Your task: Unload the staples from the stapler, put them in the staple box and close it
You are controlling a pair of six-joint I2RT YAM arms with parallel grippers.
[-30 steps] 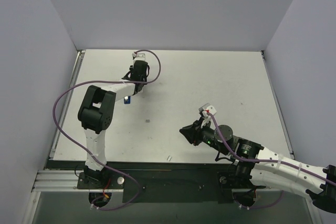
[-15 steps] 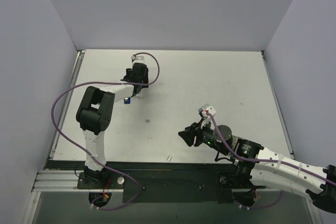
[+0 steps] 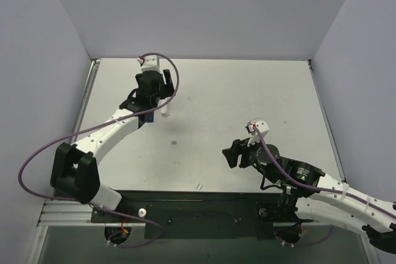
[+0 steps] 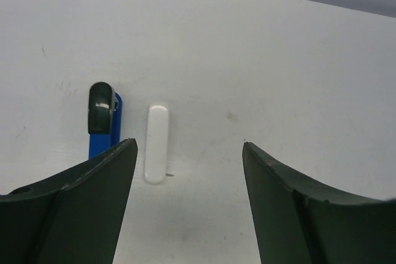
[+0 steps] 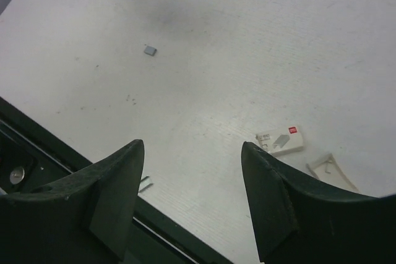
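My left claw (image 4: 187, 148) gapes empty above the white piece (image 4: 156, 143), the stapler (image 4: 102, 125) lies on the worktop (image 4: 278, 60) just beside that piece, and my right claw (image 5: 192, 145) hangs open well away from it, so lowering now could land a finger on the stapler and skid it.

Left claw (image 4: 185, 153) and right claw (image 5: 192, 151) each wider than a second ago.
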